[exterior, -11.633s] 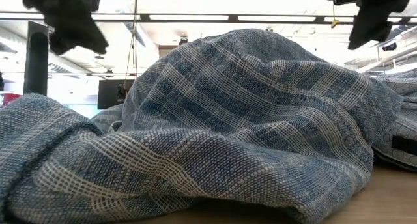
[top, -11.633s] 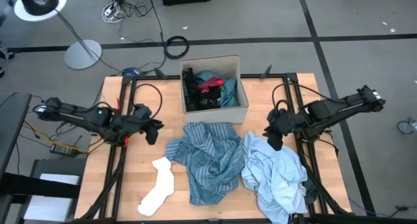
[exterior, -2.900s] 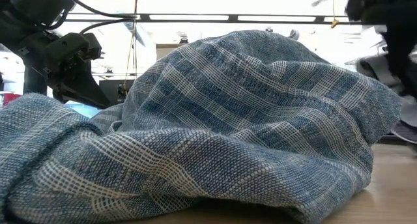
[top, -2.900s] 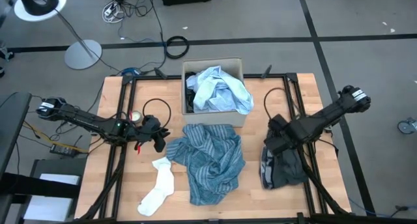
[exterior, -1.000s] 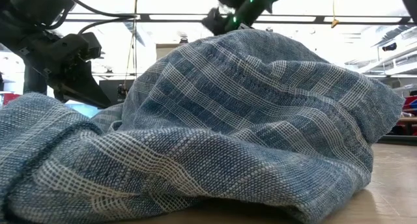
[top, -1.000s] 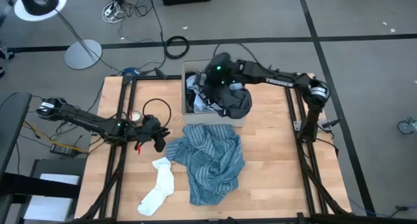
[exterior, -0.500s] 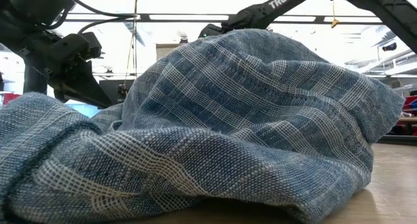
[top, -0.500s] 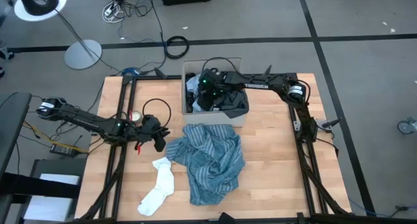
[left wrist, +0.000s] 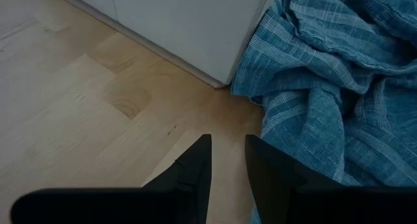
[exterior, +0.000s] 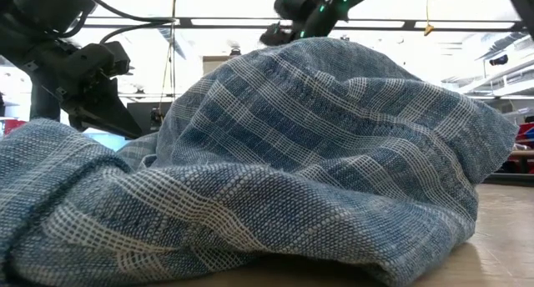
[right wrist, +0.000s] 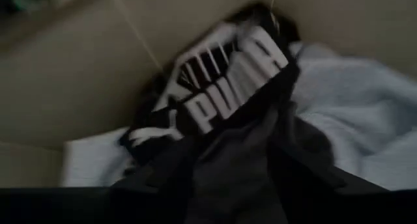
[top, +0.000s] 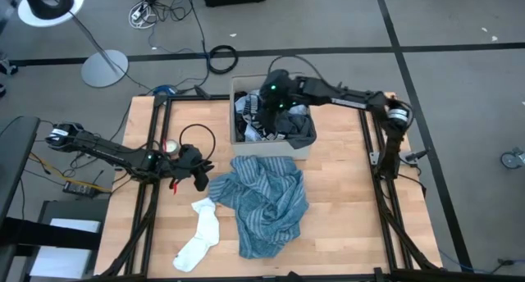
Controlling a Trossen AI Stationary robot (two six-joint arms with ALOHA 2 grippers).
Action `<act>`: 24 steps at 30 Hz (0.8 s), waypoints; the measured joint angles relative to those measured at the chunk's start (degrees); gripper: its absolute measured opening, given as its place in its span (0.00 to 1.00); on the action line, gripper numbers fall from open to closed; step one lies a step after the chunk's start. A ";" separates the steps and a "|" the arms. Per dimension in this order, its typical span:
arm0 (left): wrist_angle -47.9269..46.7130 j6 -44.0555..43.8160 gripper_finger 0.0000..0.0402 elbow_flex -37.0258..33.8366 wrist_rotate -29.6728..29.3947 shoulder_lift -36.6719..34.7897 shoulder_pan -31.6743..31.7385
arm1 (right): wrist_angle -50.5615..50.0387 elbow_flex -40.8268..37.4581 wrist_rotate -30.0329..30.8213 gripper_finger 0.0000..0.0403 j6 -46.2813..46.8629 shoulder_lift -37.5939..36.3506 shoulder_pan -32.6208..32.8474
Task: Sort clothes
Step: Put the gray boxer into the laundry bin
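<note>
The tan cardboard box (top: 271, 149) stands at the table's far middle. The black piece (top: 294, 128) with white lettering (right wrist: 228, 87) lies in it on the pale blue shirt (right wrist: 365, 120), bulging over the near right rim. My right gripper (top: 275, 92) hovers over the box. The blue striped shirt (top: 264, 202) lies crumpled on the table in front of the box and fills the low view (exterior: 317, 153). The white sock (top: 199, 234) lies flat to its left. My left gripper (top: 197, 172) is low at the shirt's left edge, empty, its fingers a narrow gap apart (left wrist: 228, 165).
A roll of tape (top: 169, 147) lies on the table beside the left arm. The box's pale wall (left wrist: 182, 22) stands just beyond my left gripper. Bare wood shows at the table's right half (top: 344, 208). Dark frame rails (top: 152, 200) run along both sides.
My right gripper has dipped down into the box with the black piece and has come up again, back toward the box's far side. The black piece stays in the box, heaped over its near right rim.
</note>
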 joint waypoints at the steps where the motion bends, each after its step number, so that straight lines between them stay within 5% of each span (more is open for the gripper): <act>1: 0.02 0.00 0.25 0.00 0.00 0.00 0.02 | -0.04 0.00 0.02 0.48 0.04 -1.19 0.00; 12: 0.39 -0.02 0.25 0.00 0.00 0.00 0.02 | -14.90 0.11 -2.37 0.44 5.47 -9.52 0.31; 17: 0.44 -0.02 0.25 0.00 -0.04 0.02 0.02 | -25.44 2.46 -3.08 0.42 6.10 -8.50 0.17; 24: 1.44 -0.02 0.25 0.00 -0.61 0.02 0.01 | -25.54 2.58 -3.31 0.41 3.83 -6.33 0.87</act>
